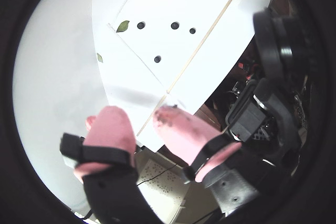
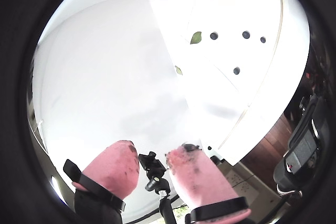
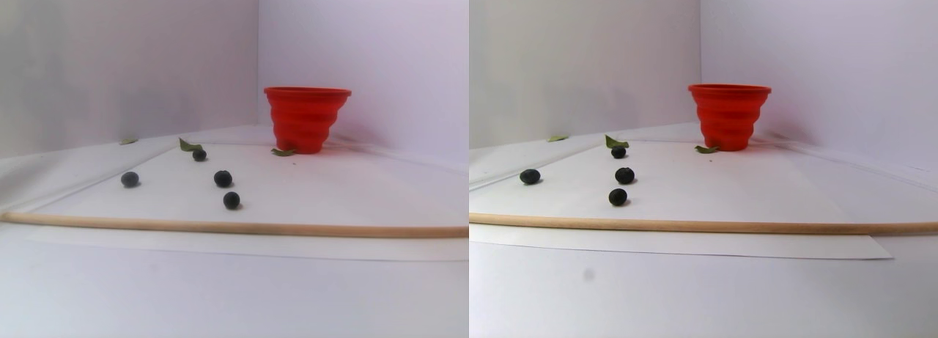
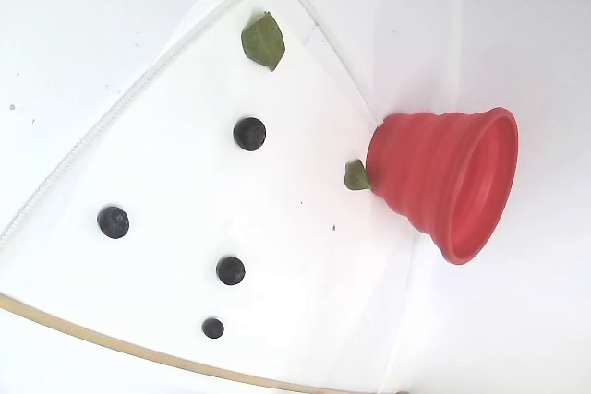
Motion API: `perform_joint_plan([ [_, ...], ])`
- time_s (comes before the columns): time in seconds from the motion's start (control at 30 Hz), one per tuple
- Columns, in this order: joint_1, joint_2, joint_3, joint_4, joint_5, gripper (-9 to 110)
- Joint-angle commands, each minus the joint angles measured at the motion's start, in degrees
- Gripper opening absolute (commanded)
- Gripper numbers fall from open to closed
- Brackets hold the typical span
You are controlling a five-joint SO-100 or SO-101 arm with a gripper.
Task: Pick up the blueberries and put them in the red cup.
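**Ana:** Blueberries first. Where do they sit?

**Ben:** Four blueberries (image 4: pixel 249 134) lie loose on a white paper sheet (image 4: pixel 305 256) on the counter (image 4: pixel 74 34), all apart from one another. In the fixed view one sits near the large green leaf (image 4: pixel 264 40), one lies far to the left, and two smaller ones lie lower down, close to the wooden stick (image 4: pixel 111 343).

**Ana:** And the cup?

**Ben:** The red cup (image 4: pixel 448 180) stands upright on its narrow base at the sheet's far edge, wide rim up, as the stereo pair view shows. A small leaf (image 4: pixel 356 175) touches its base. I can see partly inside it from the fixed view.

**Ana:** Is the arm near any of it?

**Ben:** No. In a wrist view the gripper (image 1: pixel 137 115) hangs above the near edge of the sheet, well apart from the berries, which show further up the picture. The cup only peeks in at the top edge there.

**Ana:** Gripper state?

**Ben:** Its jaws stand apart with a clear gap and nothing between them. Both pink fingertips (image 2: pixel 116 158) carry dark smudges in one wrist view. The arm does not appear in the stereo pair or the fixed view.
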Motion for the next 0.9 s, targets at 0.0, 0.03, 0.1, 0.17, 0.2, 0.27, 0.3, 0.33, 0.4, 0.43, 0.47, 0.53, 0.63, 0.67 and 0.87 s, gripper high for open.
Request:
perform_joint_plan([
  [0.0,0.18,-2.37,-6.33,-7.29,-2.99,11],
  [0.03,-0.62,-4.83,-7.29,-7.56,-3.60,11],
  [0.1,-1.05,-6.42,-5.19,-7.56,-4.92,11],
  [0.17,-1.32,-4.66,-3.34,-7.29,-7.21,12],
  [0.2,-1.41,-4.31,-3.16,-6.50,-8.09,12],
  [0.27,-1.93,-3.96,-2.11,-5.36,-10.72,11],
  [0.3,-2.11,-3.96,-1.41,-5.45,-12.22,11],
  [0.33,-2.11,-4.66,-0.79,-5.80,-13.71,11],
  [0.4,-3.60,-5.89,-0.44,-6.06,-16.96,12],
  [0.43,-4.75,-6.42,-0.26,-5.98,-18.81,11],
  [0.47,-5.54,-6.68,0.00,-5.89,-20.57,11],
  [0.53,-5.89,-6.77,1.49,-6.15,-23.82,11],
  [0.63,-6.24,-7.56,3.78,-7.29,-28.39,12],
  [0.67,-6.33,-7.73,4.04,-7.56,-29.71,12],
  [0.87,-6.59,-9.23,6.77,-9.14,-36.47,12],
])
